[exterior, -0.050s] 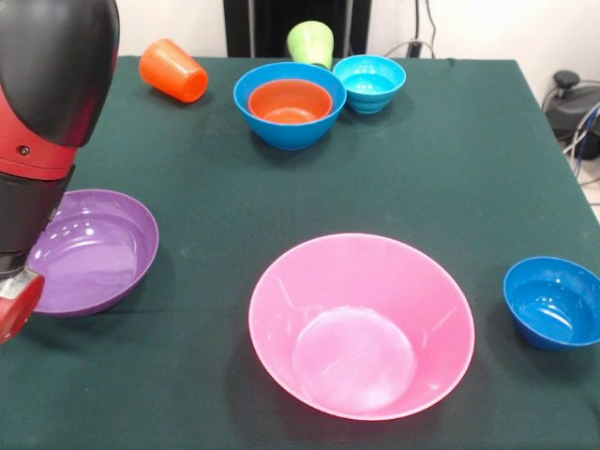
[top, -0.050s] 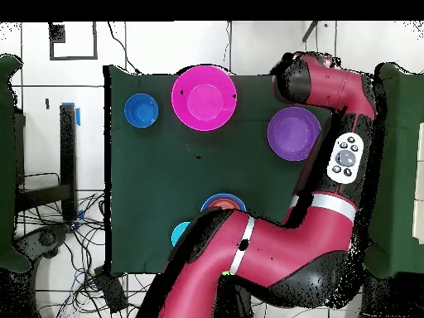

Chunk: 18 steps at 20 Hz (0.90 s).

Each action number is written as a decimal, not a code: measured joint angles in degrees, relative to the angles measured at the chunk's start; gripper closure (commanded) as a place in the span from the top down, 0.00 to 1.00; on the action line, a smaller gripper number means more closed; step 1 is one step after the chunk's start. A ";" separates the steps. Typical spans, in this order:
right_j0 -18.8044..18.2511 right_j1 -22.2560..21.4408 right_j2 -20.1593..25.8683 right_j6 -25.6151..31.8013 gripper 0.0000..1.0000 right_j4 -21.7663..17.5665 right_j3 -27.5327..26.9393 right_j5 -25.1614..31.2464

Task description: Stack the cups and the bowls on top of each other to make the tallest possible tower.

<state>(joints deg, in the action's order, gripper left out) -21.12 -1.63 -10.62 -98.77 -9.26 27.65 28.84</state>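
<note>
A huge pink bowl (exterior, -0.050s: 361,323) (top, -0.050s: 204,98) sits empty near the front of the green table. A shallow purple bowl (exterior, -0.050s: 89,251) (top, -0.050s: 293,132) lies at the left, partly behind my arm (exterior, -0.050s: 47,94) (top, -0.050s: 331,91). At the right edge is a small dark blue bowl (exterior, -0.050s: 553,302) (top, -0.050s: 141,110). At the back, the small orange bowl (exterior, -0.050s: 290,101) is nested in the medium blue bowl (exterior, -0.050s: 286,133) (top, -0.050s: 222,201), with a cyan bowl (exterior, -0.050s: 369,82) touching beside it. The lime green cup (exterior, -0.050s: 310,42) stands just behind them. The orange ribbed cup (exterior, -0.050s: 173,70) lies on its side. My gripper shows at the left edge of the front view.
The arm's thick red and black links loop over the table's side by the purple bowl and cover the back cups in the overhead view. Cables and dark equipment (exterior, -0.050s: 572,103) lie off the table's right side.
</note>
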 measured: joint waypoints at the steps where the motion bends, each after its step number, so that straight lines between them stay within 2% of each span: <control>1: 0.00 0.07 0.09 0.09 1.00 0.12 0.00 0.61; 3: 0.00 0.20 0.12 0.09 1.00 0.59 -0.01 2.34; 5: -0.04 0.51 0.14 0.09 1.00 1.77 -0.01 6.40; 8: -0.13 1.08 0.14 0.09 1.00 4.01 0.00 14.98; 9: -0.16 1.50 0.14 0.09 1.00 5.35 -0.02 21.11; 11: -0.17 2.07 0.14 0.09 1.00 6.25 -0.09 26.23; 16: -0.23 3.20 0.14 0.09 1.00 7.58 -0.09 32.17; 18: -0.27 3.48 0.18 0.09 1.00 7.82 -0.09 32.34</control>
<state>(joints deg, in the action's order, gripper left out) -21.39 1.85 -10.45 -98.68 -1.44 27.56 61.18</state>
